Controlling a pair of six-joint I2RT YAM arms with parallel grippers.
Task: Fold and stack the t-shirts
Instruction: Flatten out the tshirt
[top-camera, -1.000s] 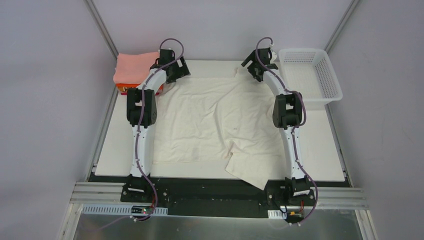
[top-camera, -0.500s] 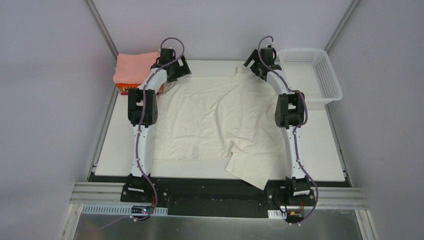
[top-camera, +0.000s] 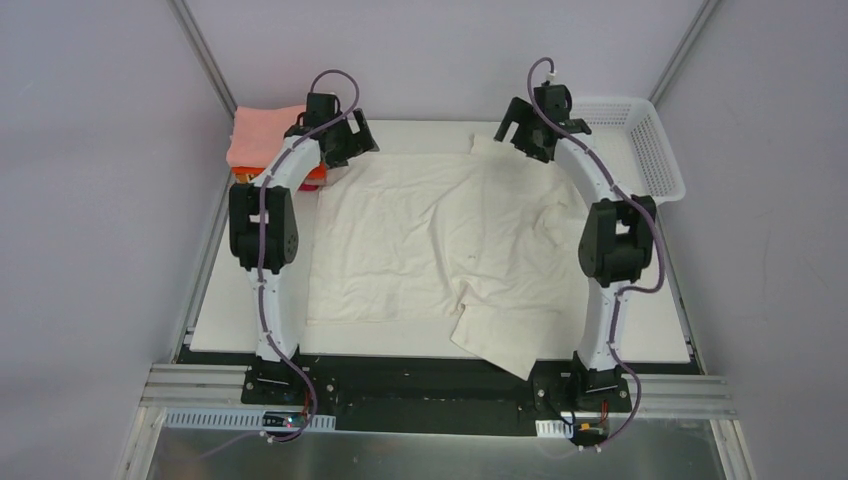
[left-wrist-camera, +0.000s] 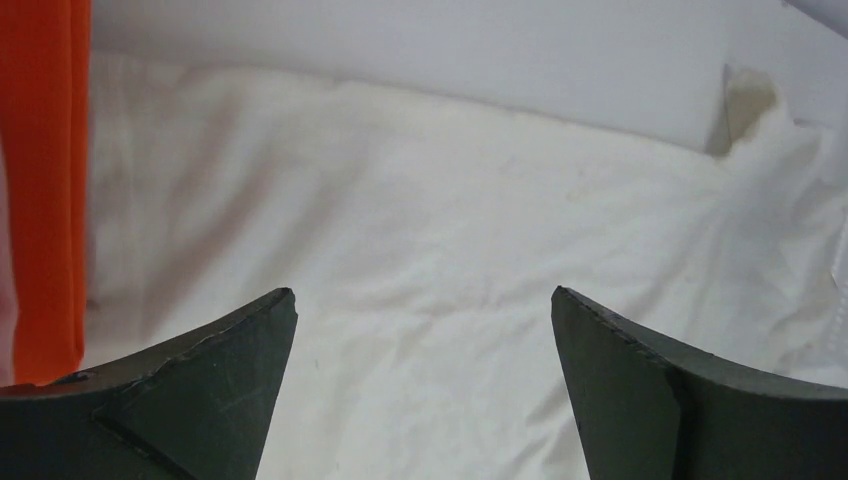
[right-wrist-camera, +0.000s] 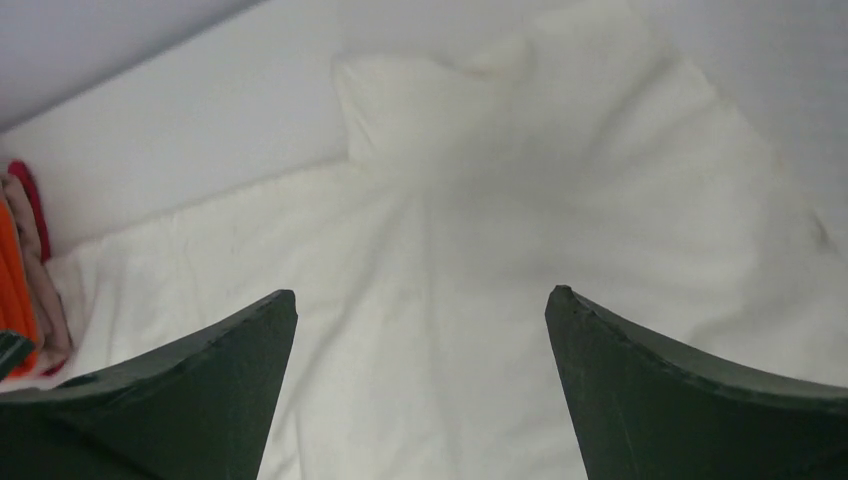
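Observation:
A cream-white t-shirt (top-camera: 430, 235) lies spread on the table, wrinkled, with a sleeve (top-camera: 500, 340) hanging over the front edge. My left gripper (top-camera: 352, 143) is open and empty above the shirt's far left corner; the left wrist view shows the gripper (left-wrist-camera: 423, 292) over white cloth (left-wrist-camera: 480, 230). My right gripper (top-camera: 516, 128) is open and empty above the shirt's far right corner, with the gripper (right-wrist-camera: 420, 292) over cloth (right-wrist-camera: 500, 220) in the right wrist view. A folded stack sits at the back left, the salmon-pink shirt (top-camera: 262, 130) on top and the orange shirt (top-camera: 314, 174) beneath.
A white lattice basket (top-camera: 660, 150) stands at the back right, just beside the right arm. The orange shirt's edge (left-wrist-camera: 45, 180) shows at the left of the left wrist view. A magenta strip (right-wrist-camera: 30, 205) shows in the stack in the right wrist view.
Both arms have swung their elbows outward. The right gripper has risen, and the left gripper has risen a little less. The shirt has not moved.

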